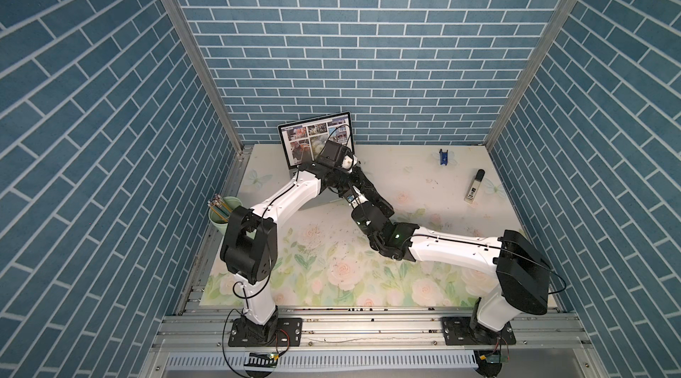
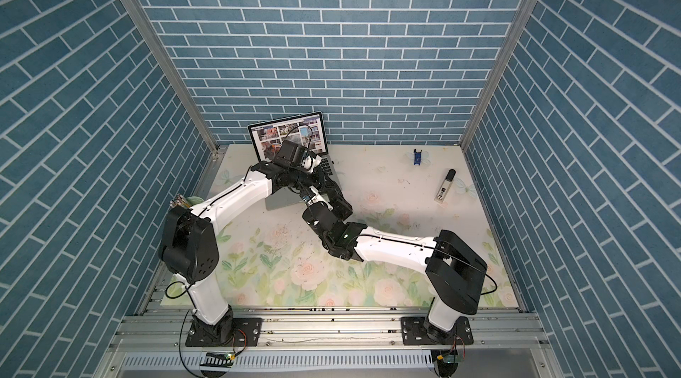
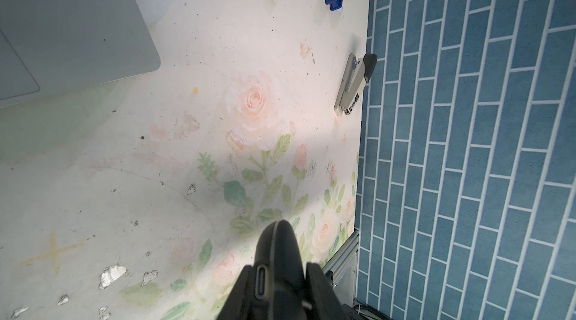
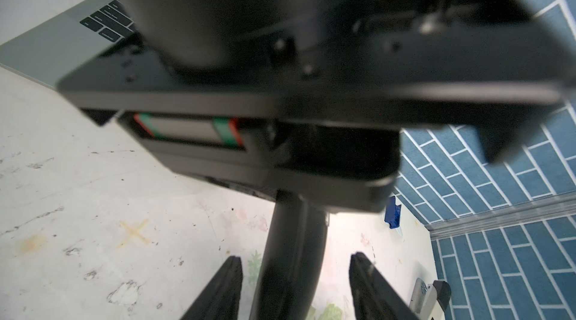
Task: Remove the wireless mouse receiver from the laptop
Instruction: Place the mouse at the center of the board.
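At the left edge of the flowered tabletop (image 1: 331,276) stands a pale green cup (image 1: 217,221) filled with pencils (image 1: 217,206). To its right, at the back, the laptop (image 1: 302,136) (image 2: 280,133) sits open with its screen showing a grid of photos, and both arms cross over its base. The left end effector (image 3: 279,267) is pinched on a flat black mouse (image 3: 277,240), holding it clear above the tabletop just off the laptop's front corner. The right end effector (image 4: 296,257) has its fingers (image 4: 224,287) spread wide, with a blurred dark shape between them that is probably the same mouse, and a gap shows on either side. The wireless mouse receiver is not visible in any view, because the arms hide the laptop's right edge. Farther right, a small blue clip (image 1: 443,157) (image 2: 417,157) lies near the back wall, and a black-ended grey-white stapler (image 1: 474,186) (image 2: 446,186) lies close to the right wall.
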`<state>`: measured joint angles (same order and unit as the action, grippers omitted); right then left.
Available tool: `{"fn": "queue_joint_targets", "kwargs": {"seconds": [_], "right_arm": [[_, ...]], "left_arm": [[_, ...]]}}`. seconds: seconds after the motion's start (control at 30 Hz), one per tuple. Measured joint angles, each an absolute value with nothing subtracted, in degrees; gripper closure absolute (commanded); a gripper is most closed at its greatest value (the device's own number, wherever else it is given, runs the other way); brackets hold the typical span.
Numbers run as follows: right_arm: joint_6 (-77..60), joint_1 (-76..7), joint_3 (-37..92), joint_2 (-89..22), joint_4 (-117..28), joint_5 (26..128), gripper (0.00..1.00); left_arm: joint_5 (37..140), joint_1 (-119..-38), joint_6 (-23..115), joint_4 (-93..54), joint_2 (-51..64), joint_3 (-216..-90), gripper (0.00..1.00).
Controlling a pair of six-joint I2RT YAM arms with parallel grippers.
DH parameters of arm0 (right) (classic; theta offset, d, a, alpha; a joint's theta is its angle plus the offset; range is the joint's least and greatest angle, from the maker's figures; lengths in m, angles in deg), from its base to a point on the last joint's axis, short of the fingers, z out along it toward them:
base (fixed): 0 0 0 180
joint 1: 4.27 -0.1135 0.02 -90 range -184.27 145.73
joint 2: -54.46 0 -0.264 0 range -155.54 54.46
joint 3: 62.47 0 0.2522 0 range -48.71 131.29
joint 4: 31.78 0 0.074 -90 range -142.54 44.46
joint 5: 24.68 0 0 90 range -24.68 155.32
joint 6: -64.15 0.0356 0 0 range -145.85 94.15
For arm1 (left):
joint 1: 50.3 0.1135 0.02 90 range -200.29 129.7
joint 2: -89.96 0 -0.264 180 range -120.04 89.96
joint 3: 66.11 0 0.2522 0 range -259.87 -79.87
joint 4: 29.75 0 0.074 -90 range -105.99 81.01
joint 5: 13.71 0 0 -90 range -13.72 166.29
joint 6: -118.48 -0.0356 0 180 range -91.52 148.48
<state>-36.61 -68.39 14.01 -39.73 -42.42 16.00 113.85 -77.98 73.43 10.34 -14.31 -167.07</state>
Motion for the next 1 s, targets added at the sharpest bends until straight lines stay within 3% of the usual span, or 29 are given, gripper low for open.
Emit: {"fn": "queue_joint_targets", "kwargs": {"seconds": [0.3, 0.43, 0.87, 1.0], "right_arm": [[-36.6, -68.0, 14.0, -40.7, -43.5, 14.3, 0.44], [-36.4, -68.0, 14.0, -41.2, -43.7, 13.8, 0.49], [-34.8, -68.0, 13.6, -41.3, -42.6, 10.4, 0.98], [-35.1, -68.0, 13.5, -41.3, -42.1, 10.4, 1.00]], "left_arm": [[113.8, -77.9, 73.1, 10.7, -14.3, -167.8, 0.85], [113.8, -77.9, 73.0, 10.8, -14.3, -167.8, 0.85], [113.3, -77.7, 76.7, 10.8, -13.9, -168.1, 0.84], [113.3, -77.7, 76.8, 10.8, -13.8, -168.1, 0.84]]}}
